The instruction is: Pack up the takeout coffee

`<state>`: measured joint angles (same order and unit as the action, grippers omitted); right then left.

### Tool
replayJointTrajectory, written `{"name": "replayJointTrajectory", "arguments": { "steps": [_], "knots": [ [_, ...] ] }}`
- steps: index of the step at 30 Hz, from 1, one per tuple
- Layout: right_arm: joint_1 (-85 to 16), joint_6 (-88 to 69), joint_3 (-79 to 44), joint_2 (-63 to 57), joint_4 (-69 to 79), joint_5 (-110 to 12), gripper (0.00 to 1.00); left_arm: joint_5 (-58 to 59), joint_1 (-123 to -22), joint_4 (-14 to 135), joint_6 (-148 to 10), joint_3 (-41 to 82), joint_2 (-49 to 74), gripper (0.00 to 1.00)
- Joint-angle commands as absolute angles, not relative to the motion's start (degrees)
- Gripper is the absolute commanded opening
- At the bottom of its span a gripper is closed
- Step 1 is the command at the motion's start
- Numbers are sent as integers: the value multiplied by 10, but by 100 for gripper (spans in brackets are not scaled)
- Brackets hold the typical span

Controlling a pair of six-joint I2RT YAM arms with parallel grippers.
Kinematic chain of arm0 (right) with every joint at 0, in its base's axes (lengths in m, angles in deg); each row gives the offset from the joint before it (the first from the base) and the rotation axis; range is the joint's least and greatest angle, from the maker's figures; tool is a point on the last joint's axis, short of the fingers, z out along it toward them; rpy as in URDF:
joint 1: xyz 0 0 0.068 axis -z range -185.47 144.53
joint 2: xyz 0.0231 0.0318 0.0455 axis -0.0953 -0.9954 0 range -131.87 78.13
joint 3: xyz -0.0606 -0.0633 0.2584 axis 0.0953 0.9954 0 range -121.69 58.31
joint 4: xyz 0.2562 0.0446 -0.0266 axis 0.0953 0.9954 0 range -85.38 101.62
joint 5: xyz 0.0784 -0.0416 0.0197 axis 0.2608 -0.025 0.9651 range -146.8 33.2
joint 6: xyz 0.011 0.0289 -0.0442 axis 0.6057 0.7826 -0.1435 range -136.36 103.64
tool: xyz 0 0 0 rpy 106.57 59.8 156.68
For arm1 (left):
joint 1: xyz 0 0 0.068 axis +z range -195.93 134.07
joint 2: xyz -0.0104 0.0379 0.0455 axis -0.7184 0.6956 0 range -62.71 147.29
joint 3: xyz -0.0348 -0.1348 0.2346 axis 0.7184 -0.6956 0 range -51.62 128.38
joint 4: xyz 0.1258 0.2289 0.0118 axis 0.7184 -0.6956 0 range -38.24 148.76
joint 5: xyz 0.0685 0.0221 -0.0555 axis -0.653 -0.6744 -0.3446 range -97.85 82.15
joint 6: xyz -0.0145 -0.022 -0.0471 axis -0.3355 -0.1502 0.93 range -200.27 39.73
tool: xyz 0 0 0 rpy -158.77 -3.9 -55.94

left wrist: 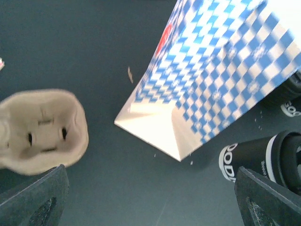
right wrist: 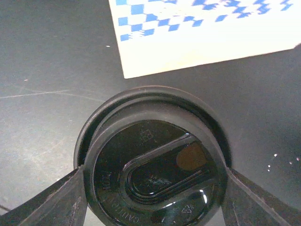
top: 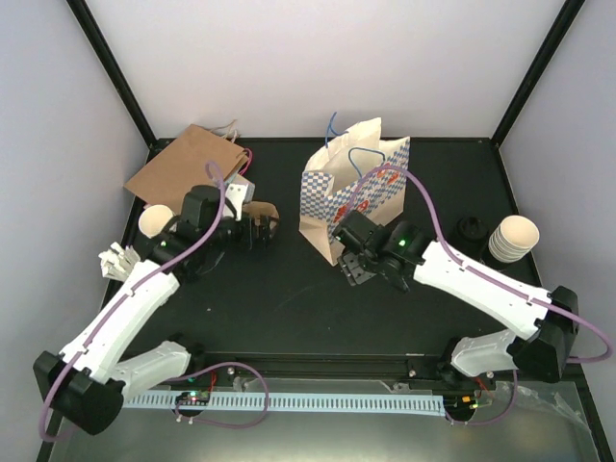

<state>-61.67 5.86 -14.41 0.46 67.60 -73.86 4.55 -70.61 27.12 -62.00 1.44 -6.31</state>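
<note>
Looking down the right wrist view, the right fingers (right wrist: 56, 202) are clamped on both sides of the black-lidded cup (right wrist: 155, 174), lower middle of frame, over the worktop (right wrist: 47, 70) just below the checked bag (right wrist: 202, 33). Meanwhile the left fingers (left wrist: 33, 200) are spread wide, holding nothing, with a pulp carrier (left wrist: 42, 129) at mid-left of that view

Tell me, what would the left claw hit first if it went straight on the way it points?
Probably the blue-checked paper bag: its folded base lies ahead of the open left claw, across the table. Depth is hard to judge.
</note>
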Motion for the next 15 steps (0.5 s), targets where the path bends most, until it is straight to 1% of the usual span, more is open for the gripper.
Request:
{"name": "replayJointTrajectory", "arguments": {
  "steps": [1, 6, 10, 15],
  "knots": [
    [-581, 69, -116, 37, 666, -765, 70, 50, -701, 281, -675, 103, -13, 99],
    [-550, 71, -99, 87, 667, -768, 70, 60, -702, 289, -698, 206, 75, 99],
    [-540, 73, -100, 113, 680, -780, 70, 95, -702, 298, -708, 294, 169, 98],
    [-537, 74, -108, 134, 698, -790, 70, 123, -707, 257, -731, 439, 298, 92]
  ]
}}
